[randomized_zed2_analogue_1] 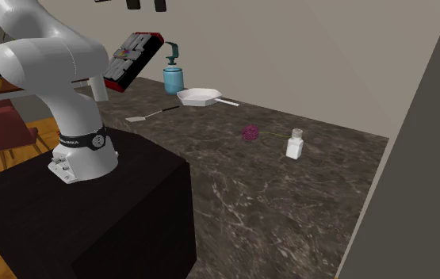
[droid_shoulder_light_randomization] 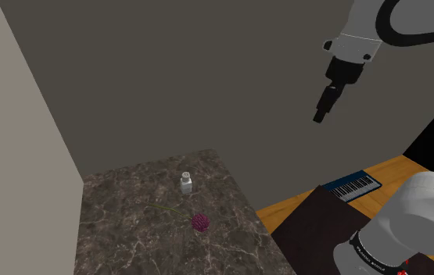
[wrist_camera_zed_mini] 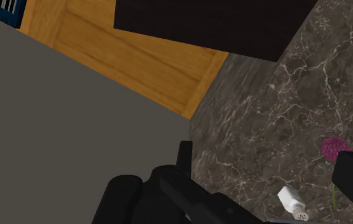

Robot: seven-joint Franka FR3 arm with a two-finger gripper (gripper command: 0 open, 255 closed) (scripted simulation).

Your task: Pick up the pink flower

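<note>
One pink flower [droid_shoulder_light_randomization: 200,223] is laid on a dark marble counter [droid_shoulder_light_randomization: 121,242] near a white shaker [droid_shoulder_light_randomization: 185,183]; the gripper [droid_shoulder_light_randomization: 319,118] is held high, fingers parted.

arm [randomized_zed2_analogue_1: 42,49]: white, with smooth, thick, rounded links.
joints [randomized_zed2_analogue_1: 79,141]: dark bands between the white shells; the lowest one carries small white lettering.
base [randomized_zed2_analogue_1: 83,168]: white flared foot with small grey details at its rim and a red spot at its edge.
wrist [droid_shoulder_light_randomization: 358,35]: white housing with a black curved band behind it.
end effector [droid_shoulder_light_randomization: 320,117]: all black, with a blocky body and two slim flat fingers.
</note>
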